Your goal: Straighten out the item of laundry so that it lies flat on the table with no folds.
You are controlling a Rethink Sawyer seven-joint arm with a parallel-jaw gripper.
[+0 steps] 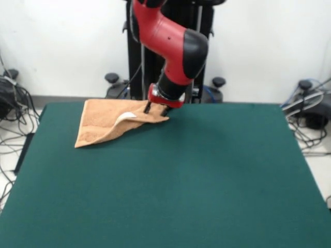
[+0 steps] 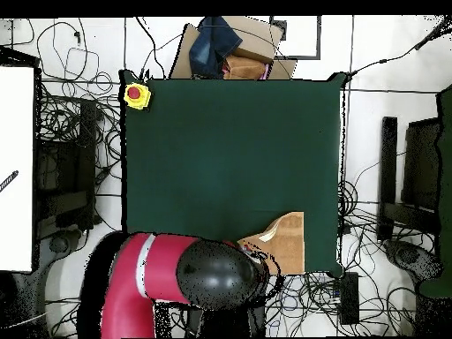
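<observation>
1. Towel (image 1: 106, 123): a small peach-orange terry cloth lies at one corner of the dark green table (image 1: 170, 186), close to the edge where the robot stands. The rest of the green cover is bare except for a yellow and red emergency-stop button at a far corner.

2. Its shape is not square. In the front view it reads as a rough triangle, with one corner folded over the body of the cloth, so a double layer shows along the slanted edge. A small white label (image 1: 124, 117) sits on top near that fold.

3. In the overhead view the towel (image 2: 287, 240) lies beside the table's side edge and near the edge nearest the robot, partly hidden under the arm.

4. The red and black arm (image 1: 173, 44) comes down steeply over the towel's pointed end. I judge it is placed there because that corner is the loose flap that must be drawn out to undo the fold.

5. The gripper (image 1: 156, 109) has two short dark fingers (image 1: 147, 108) pointing down, a wide gap between them, their tips at or on the cloth at the folded corner.

6. The jaws look fully open. They are not pinching the cloth; whether they are resting on it, I cannot tell.

7. The task looks unfinished: the towel is folded, not flat.
</observation>
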